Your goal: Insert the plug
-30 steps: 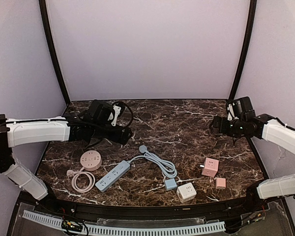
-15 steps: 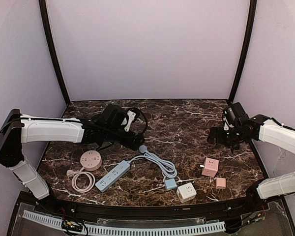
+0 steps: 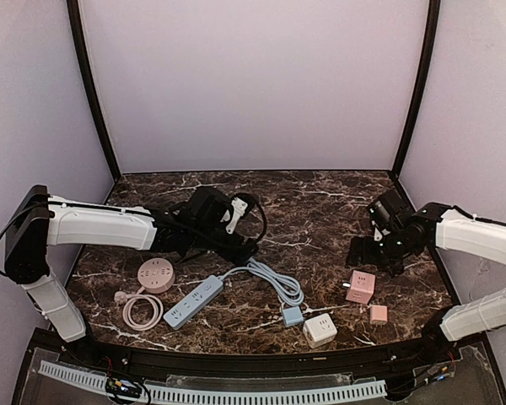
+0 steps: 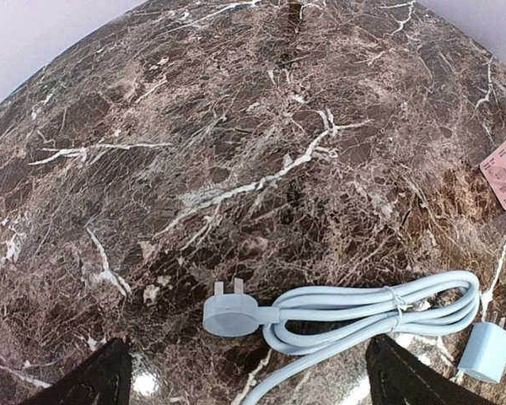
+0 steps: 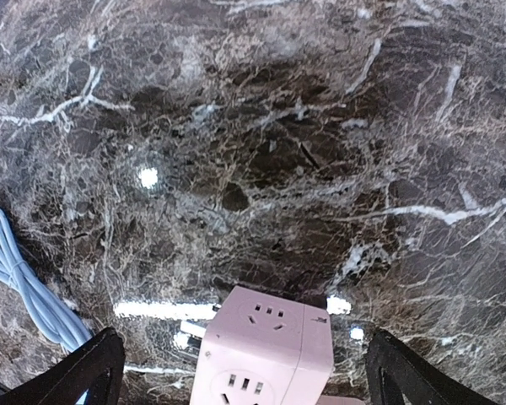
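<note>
Currently approaching: my left gripper (image 4: pixel 251 375), fingers spread, hovers with the pale blue three-pin plug (image 4: pixel 232 314) lying at its 12 o'clock, my right gripper (image 5: pixel 244 371), likewise spread, over the pink cube socket (image 5: pixel 266 350); next, I'd descend and pinch the plug's head.

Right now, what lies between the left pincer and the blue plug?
Only marble table and the plug's own cable curving back toward the left pincer; left wrist view shows it.

plug (image 4: pixel 232 314) — open table (image 4: pixel 236 126) beyond, coiled cable (image 4: pixel 379 305) (its own) alongside
</note>
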`<action>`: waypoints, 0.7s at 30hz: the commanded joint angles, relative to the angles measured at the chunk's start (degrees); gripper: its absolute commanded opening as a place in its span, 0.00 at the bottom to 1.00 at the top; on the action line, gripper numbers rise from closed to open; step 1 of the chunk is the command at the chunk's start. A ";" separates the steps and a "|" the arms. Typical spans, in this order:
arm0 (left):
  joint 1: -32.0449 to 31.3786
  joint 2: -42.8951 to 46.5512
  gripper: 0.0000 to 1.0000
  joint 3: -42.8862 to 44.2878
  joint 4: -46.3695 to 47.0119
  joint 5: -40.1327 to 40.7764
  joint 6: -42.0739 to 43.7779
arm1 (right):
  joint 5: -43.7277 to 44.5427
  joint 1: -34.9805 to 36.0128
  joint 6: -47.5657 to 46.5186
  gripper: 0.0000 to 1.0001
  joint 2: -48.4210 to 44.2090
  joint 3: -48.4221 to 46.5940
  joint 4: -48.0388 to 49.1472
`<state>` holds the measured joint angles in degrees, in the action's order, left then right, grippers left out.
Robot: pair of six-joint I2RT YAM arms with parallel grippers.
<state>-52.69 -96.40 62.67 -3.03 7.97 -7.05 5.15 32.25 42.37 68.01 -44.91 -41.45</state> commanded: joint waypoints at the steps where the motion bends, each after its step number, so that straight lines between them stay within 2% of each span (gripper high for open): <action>1: -0.28 -0.02 0.96 0.99 0.76 0.57 0.96 | 1.67 2.57 4.78 0.99 1.14 1.87 -2.36; 12: -0.31 -0.09 0.95 0.31 2.13 0.56 1.14 | 3.32 6.33 9.03 0.98 2.53 4.60 -1.64; 18: -0.31 -0.42 0.94 0.39 2.50 0.47 1.22 | 2.03 6.77 7.70 0.77 4.13 4.64 2.13; 21: -0.31 -0.62 0.94 0.51 2.36 0.29 1.21 | 2.93 6.83 6.79 0.71 5.99 3.50 2.14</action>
<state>-52.69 -96.47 62.67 -0.89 8.16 -6.59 7.27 38.44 49.91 71.92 -40.77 -41.10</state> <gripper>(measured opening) 0.942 0.737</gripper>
